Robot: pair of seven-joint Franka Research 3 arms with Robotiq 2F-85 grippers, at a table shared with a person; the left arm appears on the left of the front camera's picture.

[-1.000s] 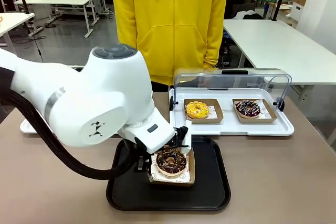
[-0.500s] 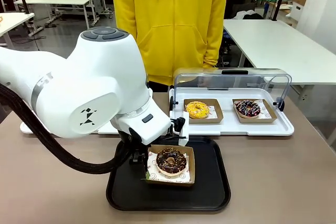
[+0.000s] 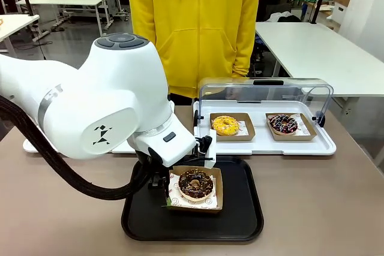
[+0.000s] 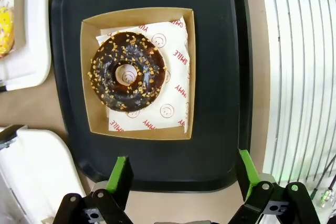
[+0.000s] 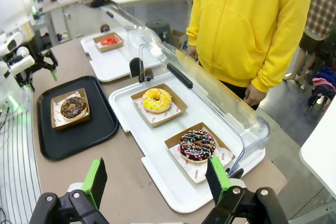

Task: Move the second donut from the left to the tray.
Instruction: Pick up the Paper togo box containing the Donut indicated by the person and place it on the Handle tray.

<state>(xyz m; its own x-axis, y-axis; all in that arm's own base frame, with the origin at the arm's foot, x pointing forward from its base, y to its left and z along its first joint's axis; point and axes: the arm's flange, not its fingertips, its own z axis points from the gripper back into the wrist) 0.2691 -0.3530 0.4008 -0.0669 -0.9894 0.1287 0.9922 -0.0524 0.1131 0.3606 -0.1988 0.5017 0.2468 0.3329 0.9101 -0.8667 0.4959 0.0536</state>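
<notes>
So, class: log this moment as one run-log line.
donut: in holder on tray | left hand: open, clear of holder | right hand: open

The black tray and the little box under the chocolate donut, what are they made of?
The black tray looks like smooth plastic: it has a soft sheen, rounded corners and a moulded raised rim. The little box looks like thin brown cardboard, matte, with folded upright walls. Under the chocolate donut lies a white paper liner printed with red smiley faces and the word SMILE, possibly greaseproof.

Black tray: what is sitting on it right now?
On the black tray sits a brown cardboard holder with printed white paper and the chocolate donut. The paper and holder floor under the donut are covered.
</notes>
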